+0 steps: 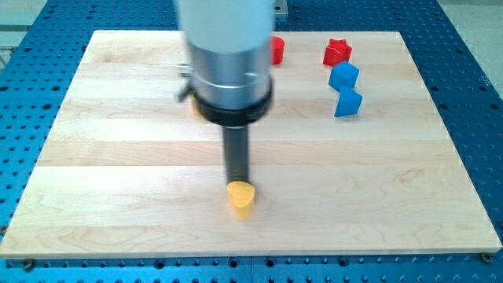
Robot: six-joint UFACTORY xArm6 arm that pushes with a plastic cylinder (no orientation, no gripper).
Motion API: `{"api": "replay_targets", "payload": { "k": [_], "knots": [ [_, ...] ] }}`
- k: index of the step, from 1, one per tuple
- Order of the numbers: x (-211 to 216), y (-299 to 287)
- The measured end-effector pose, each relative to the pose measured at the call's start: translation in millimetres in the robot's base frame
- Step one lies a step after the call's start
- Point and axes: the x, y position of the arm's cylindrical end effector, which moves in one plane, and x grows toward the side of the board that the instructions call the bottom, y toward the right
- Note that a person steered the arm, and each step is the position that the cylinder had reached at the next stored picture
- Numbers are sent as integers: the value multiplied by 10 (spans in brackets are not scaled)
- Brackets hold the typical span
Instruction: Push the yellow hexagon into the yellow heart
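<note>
yellow heart point(241, 198) near tabletop point(118, 196) bottom middle | my tip point(237, 181) touching its top side | yellow hexagon hidden | no fingers, just rod | block looks light, hard, slides easily; push flat side

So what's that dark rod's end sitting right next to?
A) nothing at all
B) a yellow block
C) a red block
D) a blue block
B: my tip ends right at the upper edge of the yellow heart near the view's bottom, while the red and blue blocks sit far off at the view's top right.
</note>
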Motion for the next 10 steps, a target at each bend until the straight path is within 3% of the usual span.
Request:
{"api": "replay_targets", "payload": {
  "k": [2, 3, 4, 5, 7, 10],
  "knots": [
    [-218, -546],
    [122, -396],
    [44, -64],
    [-572, -585],
    [-790, -1760],
    [-1067, -1818]
  ]
}}
